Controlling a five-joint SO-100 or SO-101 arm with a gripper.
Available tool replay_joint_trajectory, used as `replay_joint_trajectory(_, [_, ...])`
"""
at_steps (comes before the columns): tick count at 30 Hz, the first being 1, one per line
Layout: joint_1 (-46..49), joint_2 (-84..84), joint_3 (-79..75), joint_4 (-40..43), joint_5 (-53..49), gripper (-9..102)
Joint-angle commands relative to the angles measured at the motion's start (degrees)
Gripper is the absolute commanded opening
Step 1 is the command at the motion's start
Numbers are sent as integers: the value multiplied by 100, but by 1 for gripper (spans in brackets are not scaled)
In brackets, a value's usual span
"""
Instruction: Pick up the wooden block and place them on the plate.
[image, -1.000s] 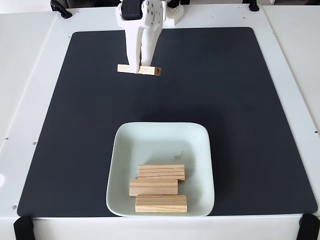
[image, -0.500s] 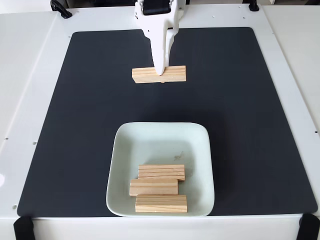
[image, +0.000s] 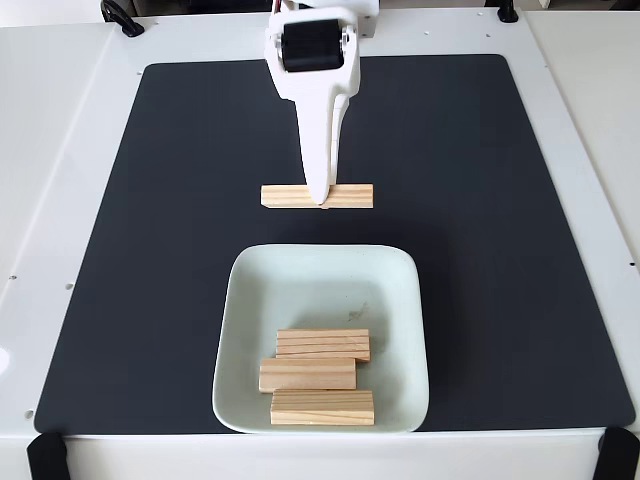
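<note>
Mat (image: 150, 250) lies bare at left in the fixed view. Centre: the gripper (image: 319, 197) clamps the fourth wooden block (image: 290, 196) crosswise at its middle (likely for balance), just above the plate (image: 320, 280) holding three blocks (image: 315, 375).

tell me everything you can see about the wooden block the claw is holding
The held wooden block is a small rectangular bar of pale wood with faint lengthwise grain. It lies level, long side running left to right in the fixed view, above the black mat just beyond the plate's far edge. The white claw is shut on it near its middle, coming from above. Nothing else touches it.
</note>
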Motion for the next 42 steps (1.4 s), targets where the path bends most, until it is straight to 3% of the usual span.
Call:
replay_joint_trajectory(1, [-18,-202,-694,308,-237,-1])
replay_joint_trajectory(8, [-18,-809,-1310,650,-738,-1])
replay_joint_trajectory(15, [-26,-1248,-2162,1582,-668,-1])
replay_joint_trajectory(24, [-26,-1318,-2232,1591,-721,0])
replay_joint_trajectory(27, [-26,-1318,-2232,1600,-721,9])
replay_joint_trajectory(32, [9,-1283,-2101,1600,-738,40])
replay_joint_trajectory(42, [-18,-1230,-2030,1600,-747,36])
